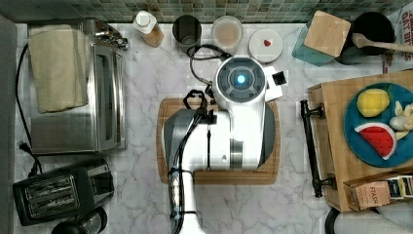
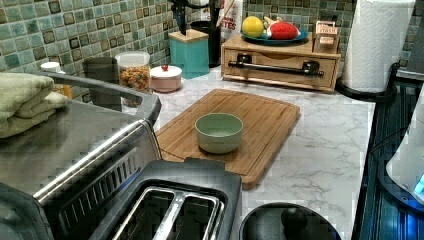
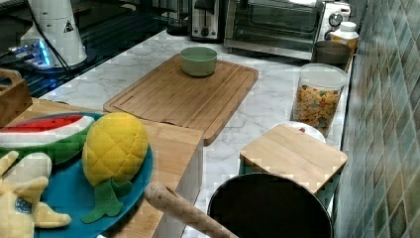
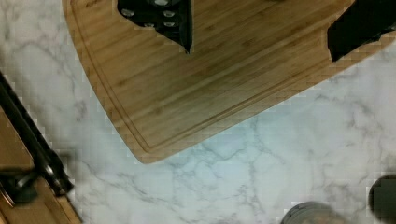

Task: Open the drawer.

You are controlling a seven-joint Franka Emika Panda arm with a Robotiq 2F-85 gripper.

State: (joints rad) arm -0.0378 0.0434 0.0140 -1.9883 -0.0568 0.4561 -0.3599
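Hanging high over the cutting board (image 1: 219, 176), the white arm (image 1: 229, 131) is covering most of the board in the top view. In the wrist view two black fingers (image 4: 173, 21) are showing with a wide stretch of board between them, so the gripper (image 4: 261, 28) is standing apart and holding nothing.

The drawer (image 2: 280, 67) is sitting shut in its bamboo box, at the far end of the marble counter (image 2: 320, 145) in the left view and at the top view's right edge. Its long black bar handle (image 2: 275, 66) is running across the front, facing the board, well apart from the gripper. In the wrist view a piece of that handle (image 4: 28, 135) is lying off beyond the board's corner.

A blue plate (image 1: 353, 134) of toy fruit is resting on the box top, with a yellow pineapple (image 3: 114, 148) and a watermelon slice (image 1: 377, 139). A green bowl (image 2: 219, 132) is standing on the board. A toaster oven (image 1: 73, 87) and a black toaster (image 1: 63, 192) are sitting at the top view's left. Jars are lining the tiled wall; one (image 3: 317, 104) is holding what is probably coloured cereal.
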